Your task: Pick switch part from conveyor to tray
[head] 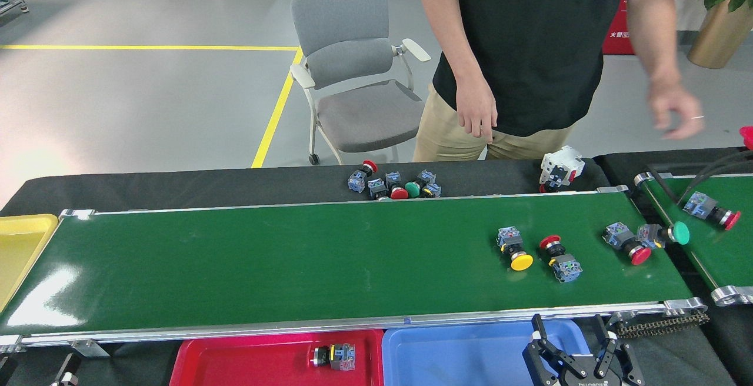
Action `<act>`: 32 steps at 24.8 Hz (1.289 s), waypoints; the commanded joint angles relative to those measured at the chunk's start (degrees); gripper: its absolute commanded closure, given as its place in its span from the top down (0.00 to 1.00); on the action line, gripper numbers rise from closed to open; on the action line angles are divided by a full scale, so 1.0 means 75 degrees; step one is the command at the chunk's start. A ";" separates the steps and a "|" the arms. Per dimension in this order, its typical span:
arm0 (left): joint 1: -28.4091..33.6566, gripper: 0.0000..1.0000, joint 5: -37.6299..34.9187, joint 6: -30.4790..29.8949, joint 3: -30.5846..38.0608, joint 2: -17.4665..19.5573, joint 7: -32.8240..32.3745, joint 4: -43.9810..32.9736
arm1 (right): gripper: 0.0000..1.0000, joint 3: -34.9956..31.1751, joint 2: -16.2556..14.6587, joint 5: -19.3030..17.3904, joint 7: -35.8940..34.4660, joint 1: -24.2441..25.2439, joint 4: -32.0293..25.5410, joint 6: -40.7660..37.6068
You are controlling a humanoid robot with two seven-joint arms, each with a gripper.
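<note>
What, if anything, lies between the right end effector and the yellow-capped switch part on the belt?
Nothing visible. The right end effector sits open over the blue tray, and only the conveyor rail and bare belt separate it from the yellow-capped switch part.

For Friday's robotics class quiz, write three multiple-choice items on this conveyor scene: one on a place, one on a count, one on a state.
1. Where does a switch part with a red button lie?
A. in the red tray
B. in the blue tray
C. on the chair

2. How many switch parts lie on the conveyor?
A. one
B. four
C. seven

3. How is the right end effector?
A. shut on a switch
B. open and empty
C. out of view

Answers:
1 A: a red-button switch rests in the red tray.
2 B: yellow switch, two red ones and a green one on the conveyor.
3 B: the right end effector has spread fingers holding nothing, over the blue tray.
</note>
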 commanded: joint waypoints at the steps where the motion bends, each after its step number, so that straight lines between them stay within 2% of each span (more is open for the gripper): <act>1: -0.0053 1.00 0.0032 -0.0009 0.0006 0.0141 0.0045 -0.0059 | 1.00 0.0124 0.0059 0.0014 0.0335 -0.0266 -0.0075 0.0028; 5: -0.0065 1.00 0.0020 -0.0009 0.0006 0.0141 0.0045 -0.0059 | 0.99 0.0733 0.0586 0.0224 0.1320 -0.1321 0.0511 0.0145; 9: -0.0054 1.00 0.0020 -0.0009 0.0006 0.0153 0.0057 -0.0047 | 0.98 0.0979 0.1196 0.1033 0.1917 -0.2281 0.1518 0.0567; 15: -0.0053 1.00 0.0008 -0.0009 -0.0005 0.0153 0.0045 -0.0047 | 0.96 0.1143 0.1559 0.1068 0.2070 -0.3641 0.3019 0.1012; 18: -0.0065 1.00 -0.0003 -0.0009 -0.0005 0.0153 0.0045 -0.0047 | 0.64 0.1518 0.1618 0.0986 0.2081 -0.4145 0.3792 0.1012; 20: -0.0065 1.00 -0.0003 -0.0009 -0.0017 0.0153 0.0045 -0.0047 | 0.50 0.1764 0.1618 0.0963 0.2081 -0.4391 0.4250 0.1012; 21: -0.0065 1.00 -0.0003 -0.0009 -0.0017 0.0153 0.0045 -0.0059 | 0.42 0.1776 0.1641 0.0928 0.2070 -0.4426 0.4308 0.1012; 24: -0.0065 1.00 -0.0003 -0.0009 -0.0017 0.0165 0.0045 -0.0059 | 0.30 0.1788 0.1606 0.0752 0.2070 -0.4438 0.4273 0.0954; 27: -0.0065 1.00 -0.0003 -0.0009 -0.0005 0.0165 0.0045 -0.0059 | 0.27 0.1788 0.1583 0.0646 0.2070 -0.4462 0.4144 0.0836; 30: -0.0077 1.00 -0.0003 -0.0009 -0.0005 0.0165 0.0045 -0.0059 | 0.27 0.1835 0.1547 0.0623 0.2081 -0.4145 0.3183 0.0438; 32: -0.0077 1.00 -0.0003 -0.0009 0.0006 0.0153 0.0045 -0.0048 | 0.27 0.1846 0.1547 0.0599 0.2093 -0.3466 0.2200 -0.0334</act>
